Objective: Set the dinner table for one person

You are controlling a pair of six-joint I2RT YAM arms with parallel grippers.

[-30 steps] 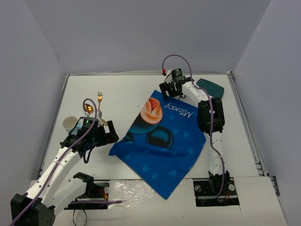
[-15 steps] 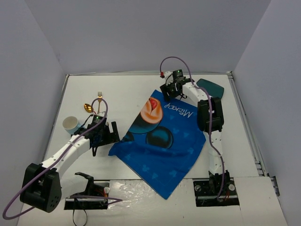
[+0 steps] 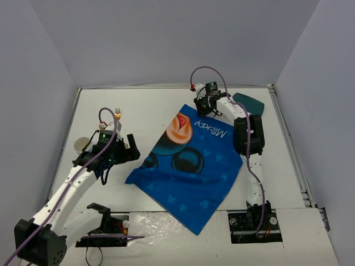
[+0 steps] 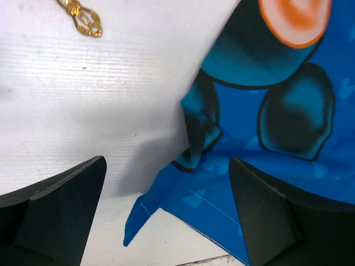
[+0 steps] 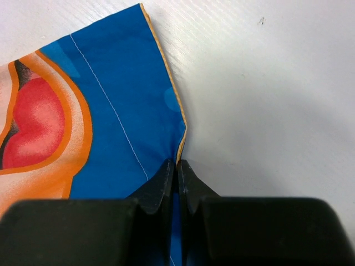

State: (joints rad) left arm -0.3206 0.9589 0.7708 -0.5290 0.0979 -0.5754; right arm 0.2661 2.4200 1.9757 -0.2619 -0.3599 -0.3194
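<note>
Watching through the top camera, I see the dinner table (image 3: 150, 111) filling the floor of the enclosure, white, with the blue cartoon mat (image 3: 191, 172) lying skewed across its middle. On the far side, the right gripper (image 5: 177, 166) has its jaws closed tight on the mat's yellow-hemmed edge, near the far corner. Nearer me, the left gripper (image 4: 166, 188) has its jaws wide apart, holding nothing, with the mat's rumpled left corner lying between them. 1 gold fork (image 3: 117, 113) lies beyond it. 1 white cup (image 3: 82, 145) sits at the table's left edge, and 1 dark teal dish (image 3: 249, 103) far right.
</note>
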